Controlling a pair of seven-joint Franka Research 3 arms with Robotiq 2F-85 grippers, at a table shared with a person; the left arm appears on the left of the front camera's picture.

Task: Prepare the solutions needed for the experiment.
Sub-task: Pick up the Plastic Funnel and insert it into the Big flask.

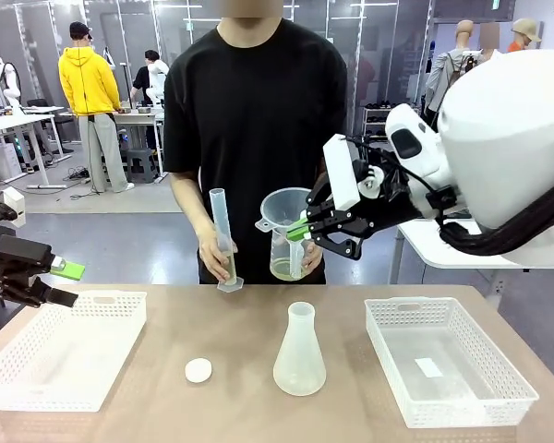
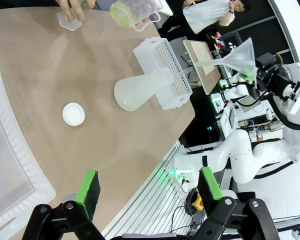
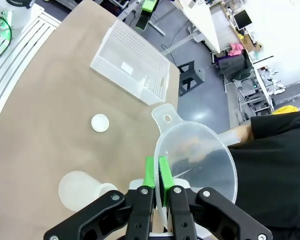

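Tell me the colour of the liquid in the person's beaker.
The liquid is pale yellow-green, clearest in the left wrist view.

The solutions point(image 1: 283, 269) are pale yellow-green, the cap point(image 1: 198, 370) and latticed baskets point(image 1: 111, 298) white.

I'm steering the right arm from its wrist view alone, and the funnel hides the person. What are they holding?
Observer: A graduated cylinder, and a beaker of pale yellow-green liquid.
Operator: Is my funnel over the flask?
Observer: No. The right gripper holds the funnel up by the beaker; the flask stands upright on the table, nearer the robot.
Operator: And the left gripper?
Observer: The left gripper is open, hovering by the basket on the robot's left.
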